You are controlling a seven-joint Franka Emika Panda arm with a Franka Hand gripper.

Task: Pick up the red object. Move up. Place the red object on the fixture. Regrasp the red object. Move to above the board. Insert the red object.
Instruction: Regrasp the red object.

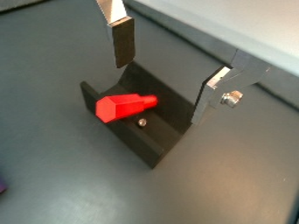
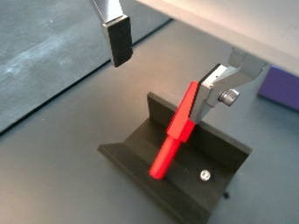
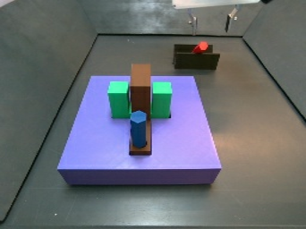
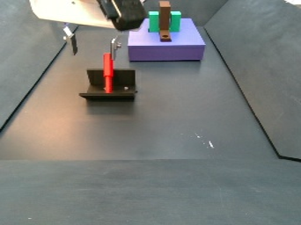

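Observation:
The red object point(image 1: 121, 106) is a small peg that rests in the notch of the dark fixture point(image 1: 163, 144), leaning against its upright wall point(image 2: 176, 131). My gripper point(image 1: 170, 63) hangs open just above the fixture, one finger on each side of it, and holds nothing. In both side views the gripper point(image 3: 212, 20) point(image 4: 91, 39) is over the fixture point(image 3: 191, 61) point(image 4: 112, 91), with the red object point(image 3: 202, 46) point(image 4: 107, 70) standing up out of it. The purple board point(image 3: 180, 134) lies apart from the fixture.
On the board stand green blocks point(image 3: 118, 98), a tall brown upright bar point(image 3: 141, 89) and a blue peg point(image 3: 139, 128). Dark walls ring the floor. A corner of the board point(image 2: 281, 87) shows beyond the fixture.

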